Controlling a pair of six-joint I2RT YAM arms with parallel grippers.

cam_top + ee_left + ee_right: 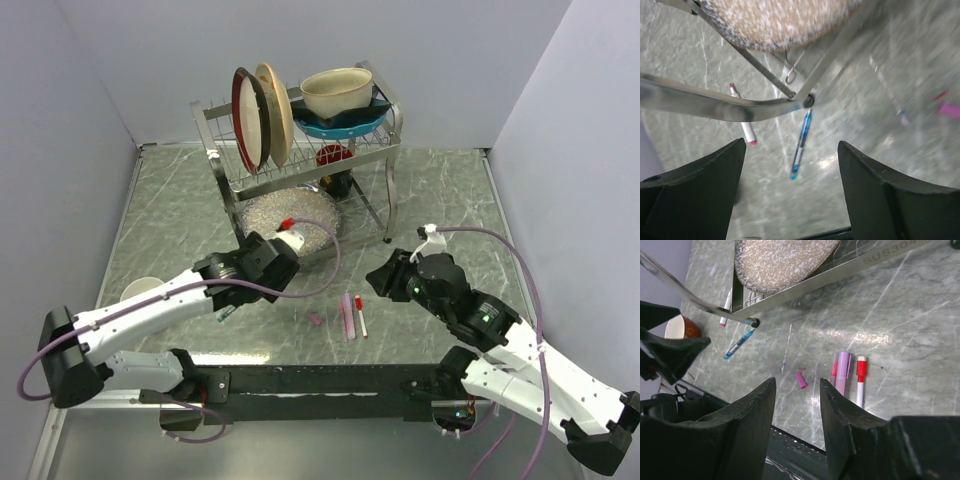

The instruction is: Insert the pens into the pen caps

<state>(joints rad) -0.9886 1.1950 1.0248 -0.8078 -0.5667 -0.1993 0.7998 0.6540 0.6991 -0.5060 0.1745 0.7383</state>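
Observation:
A blue pen (801,145) lies on the table just ahead of my open, empty left gripper (791,146), by the rack's foot. A white pen with a pink tip (743,124) lies left of it, under the rack bar. My right gripper (797,382) is open and empty above a small pink cap (800,380). Right of the cap lie a lilac-pink pen (842,372), a thin red piece (834,368) against it, and a white pen with a red cap (860,380). In the top view the cap (316,320) and these pens (347,315) lie between my left gripper (262,262) and right gripper (385,280).
A metal dish rack (300,170) with plates, a bowl and a speckled dish stands at the back centre. Its legs and lower bar (715,102) cross the left wrist view. A reddish-brown cup, white inside (145,290), stands at the left. Walls enclose the table.

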